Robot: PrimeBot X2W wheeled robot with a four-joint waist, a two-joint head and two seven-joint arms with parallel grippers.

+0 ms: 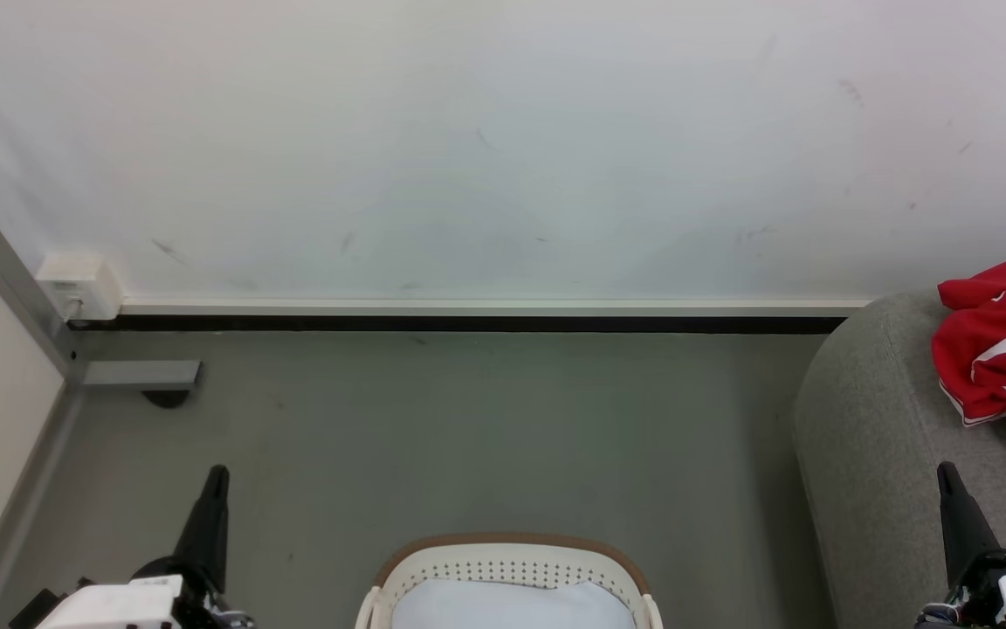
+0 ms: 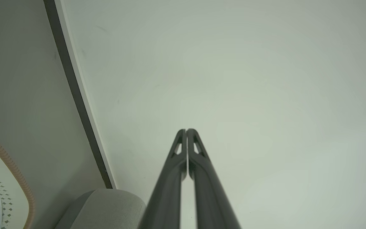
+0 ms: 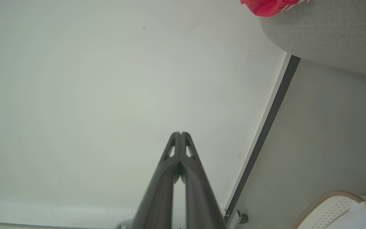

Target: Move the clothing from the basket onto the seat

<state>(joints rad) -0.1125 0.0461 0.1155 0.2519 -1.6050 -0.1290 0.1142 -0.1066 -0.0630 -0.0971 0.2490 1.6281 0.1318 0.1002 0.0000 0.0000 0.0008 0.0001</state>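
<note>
The jersey (image 1: 1005,349) is seen crumpled on the seat (image 1: 870,437), well apart from the basket (image 1: 512,543), so the task is judged done or all but done. A pale cloth (image 1: 503,607) lies in the basket. Both grippers are closed and empty. On the left gripper (image 2: 186,130) and the right gripper (image 3: 180,133) alike, the fingers are pressed together at the tips with nothing between them.

If the pale cloth were taken for the clothing, the wrong piece would be lifted out. A careless swing of the right arm, which is near the seat, could also catch the jersey and drag it toward the rounded edge.

The jersey's lettering and white panel are given by the head view, while a red corner is caught at the top of the right wrist view. The meeting fingertips are made plain by the wrist views — from the head each gripper is read as a single dark spike.
</note>
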